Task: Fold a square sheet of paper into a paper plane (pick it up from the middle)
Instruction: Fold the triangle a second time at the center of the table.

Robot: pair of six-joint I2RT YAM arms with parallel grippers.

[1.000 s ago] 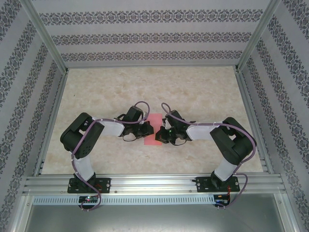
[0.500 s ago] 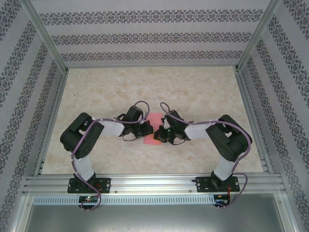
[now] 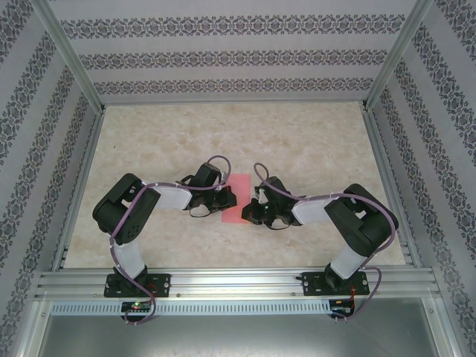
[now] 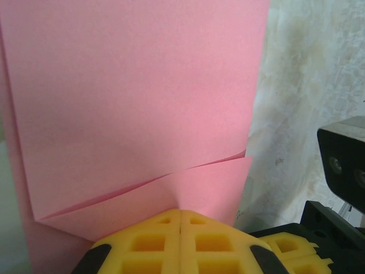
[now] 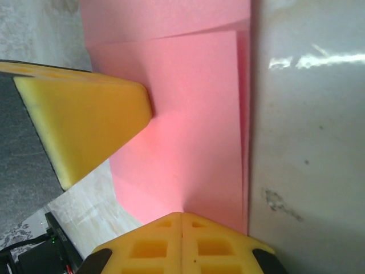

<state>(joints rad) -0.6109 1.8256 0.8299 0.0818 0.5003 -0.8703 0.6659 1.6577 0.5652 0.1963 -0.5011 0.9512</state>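
Fingers of the left gripper [image 4: 180,214] are squeezed tight together with nothing between them. Their tip presses down on one edge of the square sheet of paper [image 4: 137,91] and looks like it is pinning it. The right gripper [image 5: 181,217] is squeezed tight too and holds nothing. Its tip touches the sheet at another edge, close to the left one.

The sheet is pink and lies flat on the table [image 4: 302,80], between the two grippers. It is already folded over, so it has layers. One flap edge runs at a slant across it.

This sheet looks very thin and light. It will bend and flop easily. It would likely slide on the smooth table if it is pushed from the side. A hard pull could tear it, and a wrong crease will stay. The best place to take hold is probably near the middle of the sheet, where the layers stack. One tip should hold it down while the other works. A grab at a corner would let the rest droop.

Since a second ago, the right gripper has slid along the sheet toward the end nearest the arm bases. The left gripper and the sheet have stayed put.
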